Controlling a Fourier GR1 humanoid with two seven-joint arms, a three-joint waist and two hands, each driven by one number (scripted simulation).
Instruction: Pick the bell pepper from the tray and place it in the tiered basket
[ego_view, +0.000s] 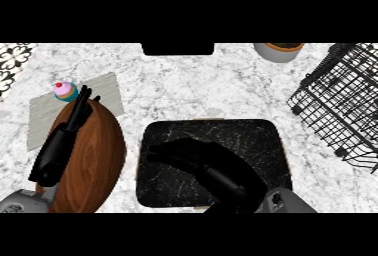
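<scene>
Head view. My right hand (188, 155) lies over the black square tray with a pale rim (255, 132), which sits on the white-and-grey marbled worktop (192, 85). The hand's fingers are curled downward toward the tray surface, pointing to the tray's left side. Black hand against black tray: I cannot tell whether the fingers enclose anything. The bell pepper is not visible anywhere in this view; if it is on the tray, my hand covers it. My right forearm (284, 200) enters from the lower edge at right of centre and runs diagonally up and left to the hand.

My left hand (77, 107) is extended with straight fingers pointing up and slightly right, held above the oval brown wooden board (100, 160). It holds nothing. The fingertips end just beside a small cupcake with pink frosting and a teal wrapper (65, 90), which stands on a pale grey cloth mat (107, 90). My left forearm (26, 200) enters at the lower left corner.

The black wire tiered basket (336, 105) stands at the right edge of the worktop, well apart from the tray. A grey round pot with a brown interior (279, 51) sits at the upper edge, near the basket.
</scene>
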